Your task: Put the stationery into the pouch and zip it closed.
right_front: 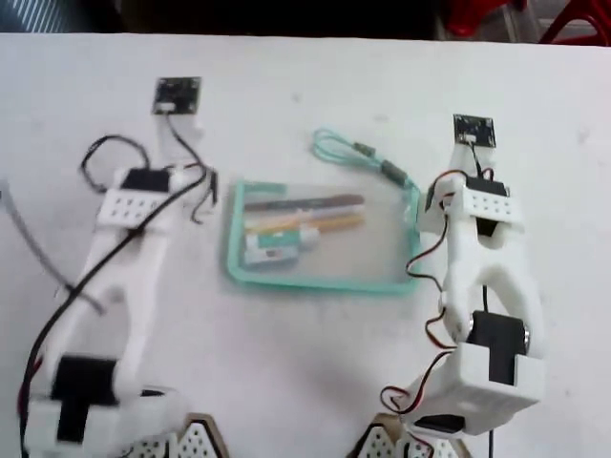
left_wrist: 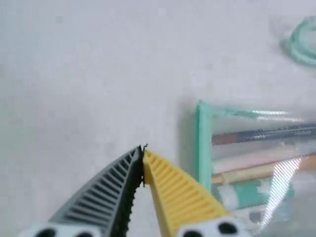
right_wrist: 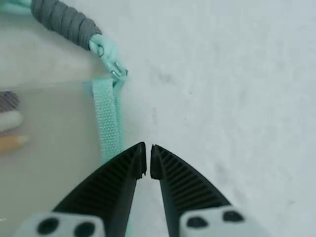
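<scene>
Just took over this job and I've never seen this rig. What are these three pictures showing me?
Two small white robot arms stand side by side at a white table. The high view looks down on them: left arm at the left, right arm at the right. The other two pictures come from a camera on each wrist, looking along that arm's gripper. The left gripper, grey and yellow, and the right gripper, black, are both shut, holding nothing. Between the arms lies a clear pouch with a teal edge and strap; the stationery is inside it.
</scene>
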Available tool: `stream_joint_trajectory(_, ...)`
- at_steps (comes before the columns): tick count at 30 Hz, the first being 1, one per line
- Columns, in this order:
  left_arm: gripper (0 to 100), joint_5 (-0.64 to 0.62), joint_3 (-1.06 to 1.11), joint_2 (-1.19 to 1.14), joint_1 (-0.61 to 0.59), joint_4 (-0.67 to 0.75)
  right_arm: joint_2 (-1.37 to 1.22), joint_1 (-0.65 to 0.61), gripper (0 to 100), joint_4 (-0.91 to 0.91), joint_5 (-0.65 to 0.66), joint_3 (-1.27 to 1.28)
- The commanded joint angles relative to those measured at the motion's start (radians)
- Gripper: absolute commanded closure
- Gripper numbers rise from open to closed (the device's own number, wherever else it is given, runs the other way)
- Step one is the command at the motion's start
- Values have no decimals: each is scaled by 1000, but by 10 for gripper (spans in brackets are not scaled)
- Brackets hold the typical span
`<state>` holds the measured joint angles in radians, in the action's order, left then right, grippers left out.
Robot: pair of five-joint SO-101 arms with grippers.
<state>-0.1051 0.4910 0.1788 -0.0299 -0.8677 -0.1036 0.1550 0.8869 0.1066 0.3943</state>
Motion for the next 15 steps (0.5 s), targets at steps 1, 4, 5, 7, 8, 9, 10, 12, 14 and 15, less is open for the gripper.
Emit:
stream_joint_trajectory(1, 978, 241, 183, 361, -85, 216, 51, -7, 980, -7, -9, -6)
stream_joint_trajectory(4, 976, 261, 209, 518, -148, 216, 54, -12, 980, -7, -9, -12)
stream_joint_trajectory(5, 976, 262, 203, 556, -159, 203, 56, -13, 980, -7, -9, -14)
stream_joint_trajectory(7, 976, 262, 166, 610, -168, 157, 59, -16, 980, -5, -11, -26)
stream_joint_trajectory(8, 976, 262, 141, 625, -168, 130, 67, -22, 980, 7, -11, -40)
stream_joint_trajectory(9, 976, 262, 109, 636, -168, 103, 82, -28, 980, 38, -11, -60)
stream_joint_trajectory(10, 976, 262, 75, 642, -166, 74, 102, -36, 980, 82, -11, -89)
stream_joint_trajectory(12, 976, 262, -2, 644, -165, 18, 162, -68, 980, 205, -11, -164)
stream_joint_trajectory(14, 976, 262, -87, 644, -165, -38, 239, -120, 979, 352, -11, -262)
stream_joint_trajectory(15, 976, 262, -130, 644, -165, -69, 285, -150, 978, 423, -8, -318)
